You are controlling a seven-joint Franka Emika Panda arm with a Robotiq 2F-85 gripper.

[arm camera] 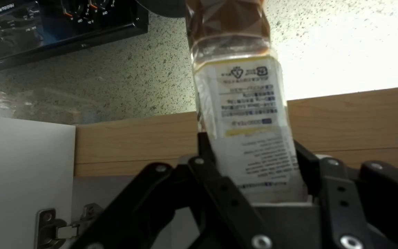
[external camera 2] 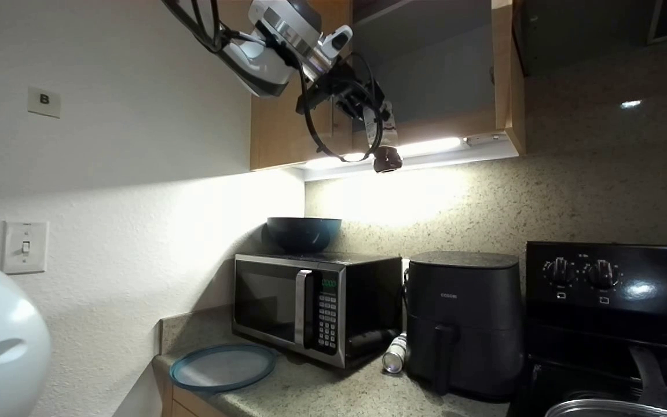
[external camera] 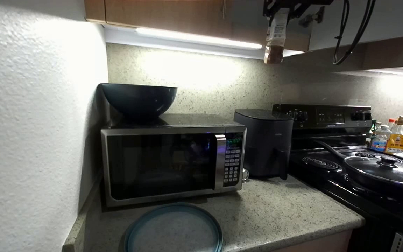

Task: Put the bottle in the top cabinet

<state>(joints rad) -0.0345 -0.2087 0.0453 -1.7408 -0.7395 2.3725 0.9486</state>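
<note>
The bottle (external camera: 275,33), with a white label and amber-brown liquid in its lower end, hangs nearly upright from my gripper (external camera: 280,13). It also shows in an exterior view (external camera 2: 387,157) and in the wrist view (arm camera: 237,86). My gripper (arm camera: 254,155) is shut around its labelled upper part; the cap is not visible. The top cabinet (external camera: 166,14) is wooden, with a light strip underneath. Its left door (external camera 2: 287,124) is shut. Its right door (external camera: 362,21) stands open, baring a grey interior (external camera 2: 426,69). The bottle appears in front of this opening, its lower end level with the cabinet's underside or lower.
The door hinge (arm camera: 60,226) and cabinet bottom edge (arm camera: 133,145) are close to my gripper. Below are a microwave (external camera: 173,164) bearing a dark bowl (external camera: 138,99), an air fryer (external camera: 264,143), a stove (external camera: 327,119) with a lidded pan (external camera: 387,171), and a round lid (external camera: 173,227).
</note>
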